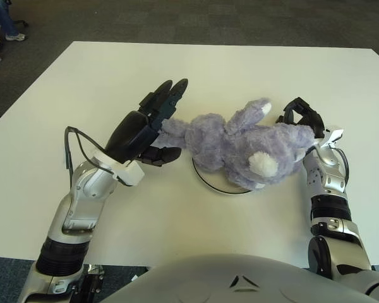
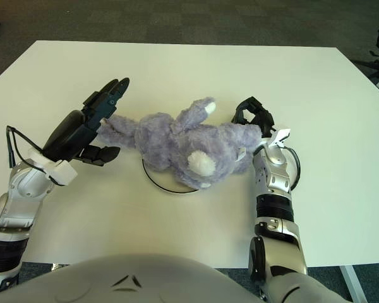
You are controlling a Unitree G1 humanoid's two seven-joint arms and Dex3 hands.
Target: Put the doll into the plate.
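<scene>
The doll point(image 1: 243, 150) lies centre frame over the plate point(image 1: 205, 180) on the worktop point(image 1: 240, 69). Left hand point(image 1: 153, 123), fingers spread, holds nothing at its left end; right hand point(image 1: 303, 115) curls against its right end. Judged soft and light; grip the torso

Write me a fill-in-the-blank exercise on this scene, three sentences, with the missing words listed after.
1. The purple doll lies across the ____.
2. The left hand, fingers spread, shows at the doll's ____ end.
3. The plate sits on a ____ table.

Missing words: plate; left; white
</scene>
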